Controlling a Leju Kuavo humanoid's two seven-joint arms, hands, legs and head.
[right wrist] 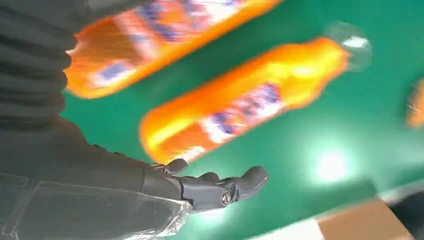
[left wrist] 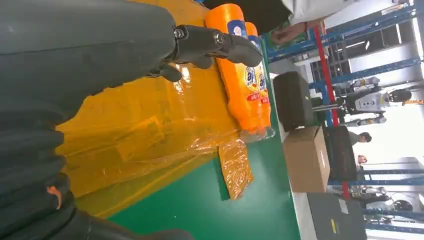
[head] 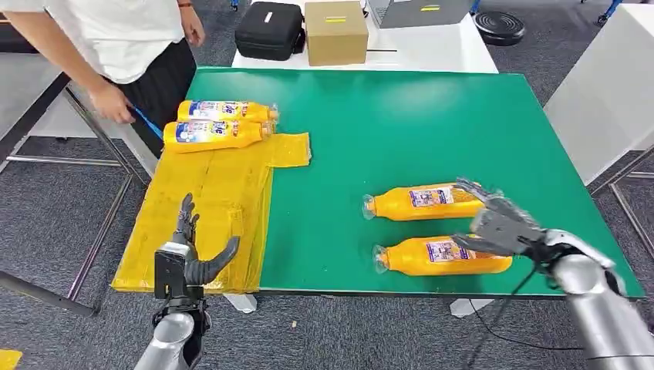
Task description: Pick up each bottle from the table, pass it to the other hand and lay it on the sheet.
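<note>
Bottles (head: 423, 202) of orange liquid, clear-capped and blue-labelled, lie sideways.

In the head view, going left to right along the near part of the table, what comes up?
Left hand → yellow sheet → nearest bottle → right hand.

Both arms are silver metal tubes ending in dark grey, many-fingered hands. The left hand (head: 190, 250) sits on a black boxy wrist block. The right hand (head: 501, 223) has a lighter grey back, a black cable trailing below its forearm.
</note>
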